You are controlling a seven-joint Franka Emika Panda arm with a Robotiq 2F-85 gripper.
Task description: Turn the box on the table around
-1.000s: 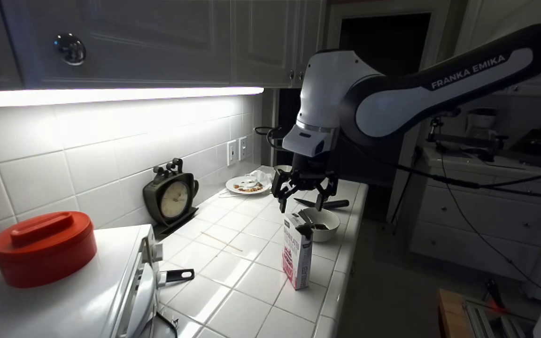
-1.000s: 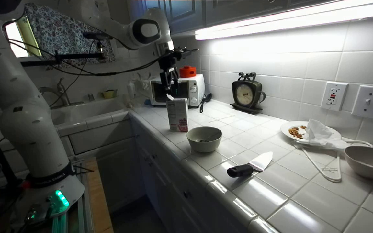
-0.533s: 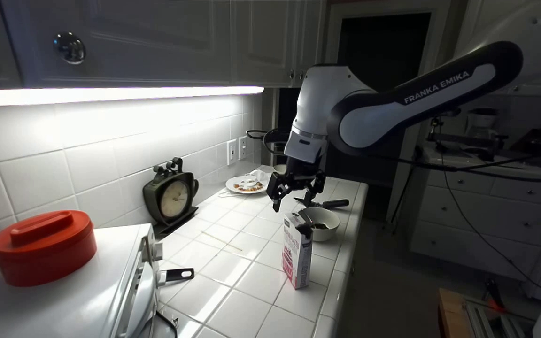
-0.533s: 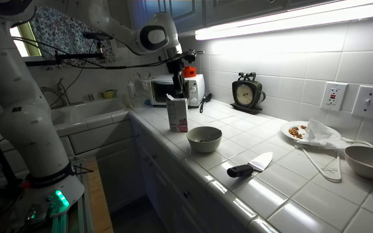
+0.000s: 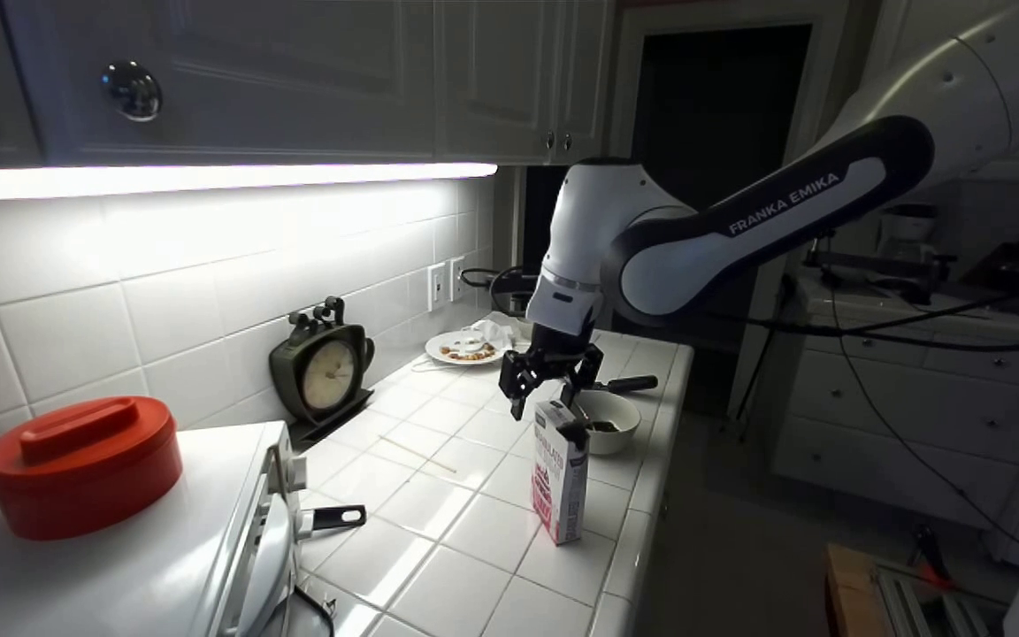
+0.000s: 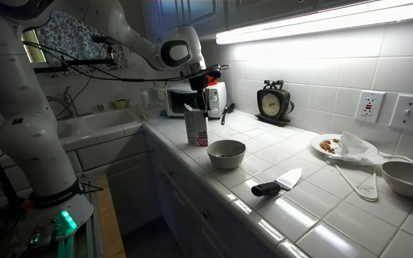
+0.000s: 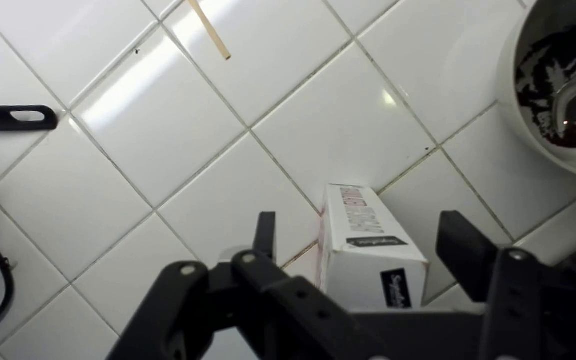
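The jaws stand wide apart. In the wrist view they enter from the bottom of the frame; the upper end of the box [image 7: 374, 270] appears between them, with a gap visible on either side. Compared with the exterior frames of half a second earlier, the jaws and the arm [image 5: 682, 265] sit lower in both exterior views; the box is unchanged in position and heading.

The box stands upright on the tabletop [image 5: 465, 571], long axis vertical. In an exterior view the box [image 5: 560, 482] is located slightly right of centre, with a lettered face, pink-printed at its lower part, turned toward the left of the frame. In an exterior view a raised white flap [image 6: 188, 107] projects above its top edge. In the wrist view the top panel, marked with a black label [image 7: 395, 287], faces the bottom of the frame.

A light bowl [image 7: 510, 117] is positioned near the box, at the upper right of the wrist view; it contains a spoon [image 7: 575, 107] and dark residue [image 7: 570, 137]. In an exterior view the plate [image 6: 316, 144], right of centre, carries brown pieces [image 6: 326, 147] and a crumpled white sheet [image 6: 357, 150]. In an exterior view the lidded red container [image 5: 80, 482] rests on the toaster oven [image 5: 160, 540] at lower left; its contents are hidden.
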